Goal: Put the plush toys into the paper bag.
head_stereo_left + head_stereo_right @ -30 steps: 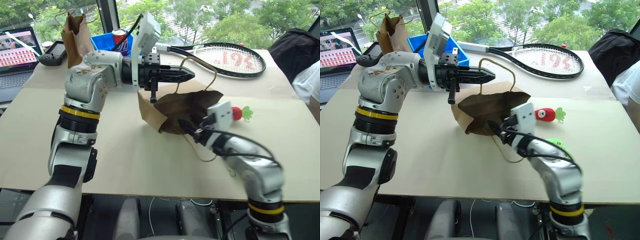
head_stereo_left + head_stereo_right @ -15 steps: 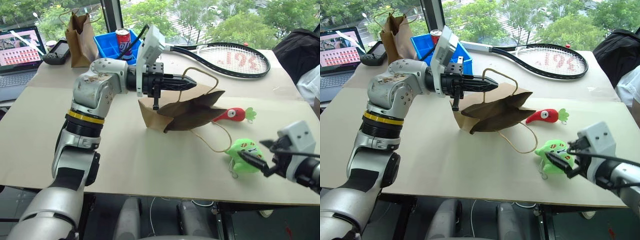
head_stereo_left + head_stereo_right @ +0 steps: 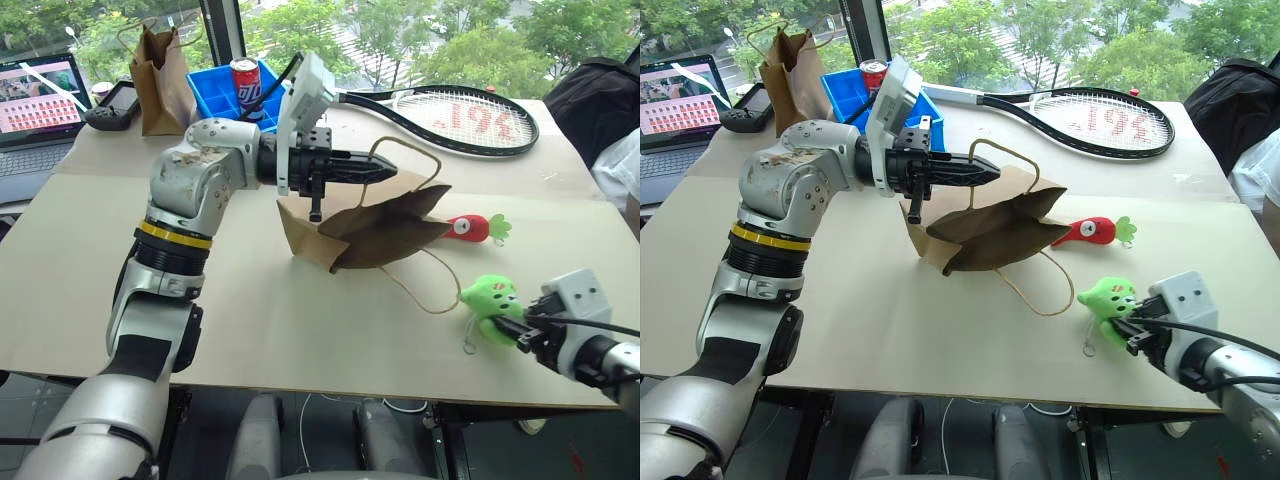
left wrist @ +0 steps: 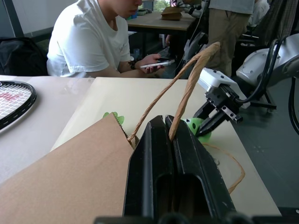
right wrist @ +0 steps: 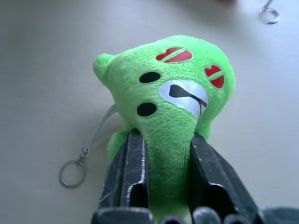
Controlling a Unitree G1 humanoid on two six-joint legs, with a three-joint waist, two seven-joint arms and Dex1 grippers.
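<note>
The paper bag [image 3: 370, 225] lies tipped on the table, its mouth facing the front right. My left gripper [image 3: 385, 172] is shut on one tan cord handle [image 4: 187, 88] and holds it up above the bag. The red pepper plush toy [image 3: 468, 227] lies just right of the bag's mouth. Near the table's front right edge, my right gripper [image 5: 163, 140] is shut on the lower body of the lime-green plush toy [image 5: 173, 88], whose face points toward the wrist. The bag's second handle [image 3: 1035, 290] trails loose on the table.
A tennis racket [image 3: 450, 115], a blue bin [image 3: 222, 92] with a soda can [image 3: 244, 72] and a darker brown bag [image 3: 160, 70] sit at the back. A laptop [image 3: 35, 100] is at the far left. A seated person [image 4: 93, 42] is beyond the table's right side.
My right gripper swung from the bag's mouth out to the front right, stood open at the green toy, and has now shut on it. The left gripper kept hold of the handle.
</note>
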